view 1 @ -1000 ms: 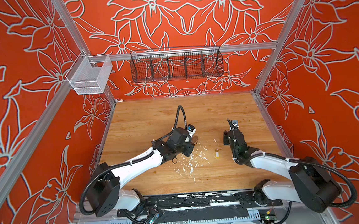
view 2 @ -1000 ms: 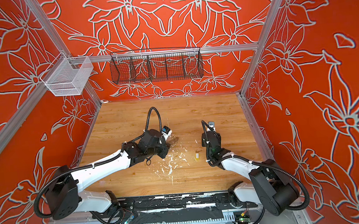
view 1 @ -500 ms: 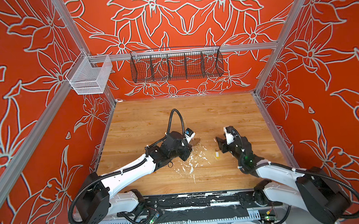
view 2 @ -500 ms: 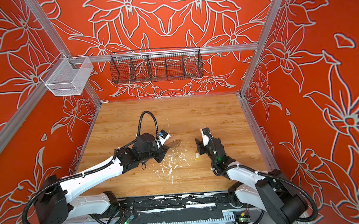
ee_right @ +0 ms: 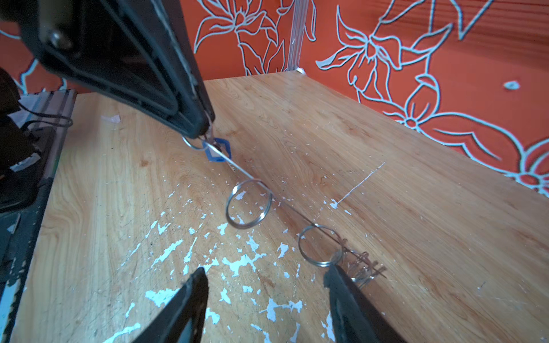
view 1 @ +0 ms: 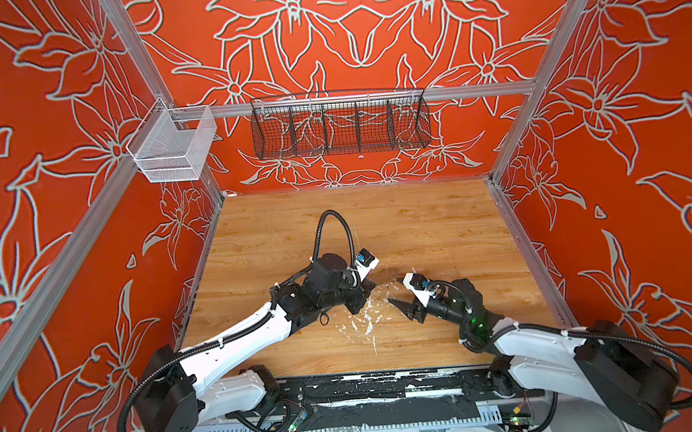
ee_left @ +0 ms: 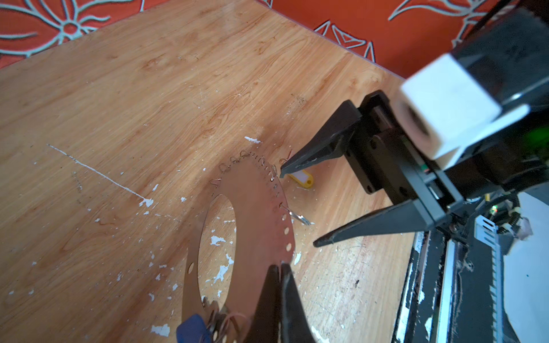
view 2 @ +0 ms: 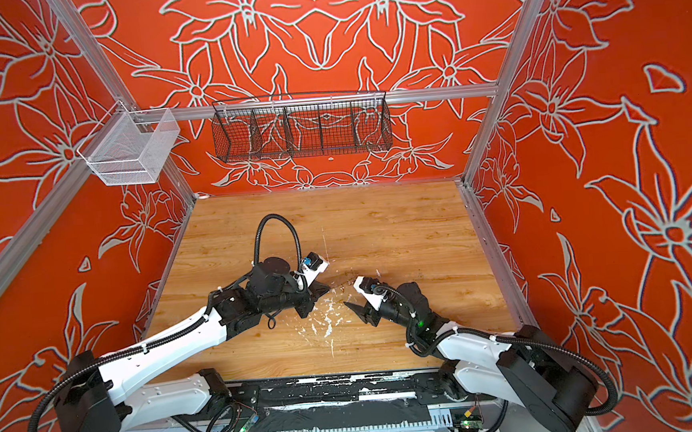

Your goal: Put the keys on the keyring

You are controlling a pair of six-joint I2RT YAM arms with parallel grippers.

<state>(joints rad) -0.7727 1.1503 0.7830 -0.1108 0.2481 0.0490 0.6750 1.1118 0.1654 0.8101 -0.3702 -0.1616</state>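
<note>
Left claw pinched tight; right claw spread apart.

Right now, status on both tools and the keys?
Left tool shut on the keyring, held on edge. Right tool open, empty, facing it. Blue key at the ring by the left tool; yellow key loose on the table. Small metal piece between ring and right tool.

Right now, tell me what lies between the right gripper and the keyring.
In the left wrist view, the right gripper is open beside the keyring; between them juts a small metal piece hanging from the rim, over scuffed table.
</note>
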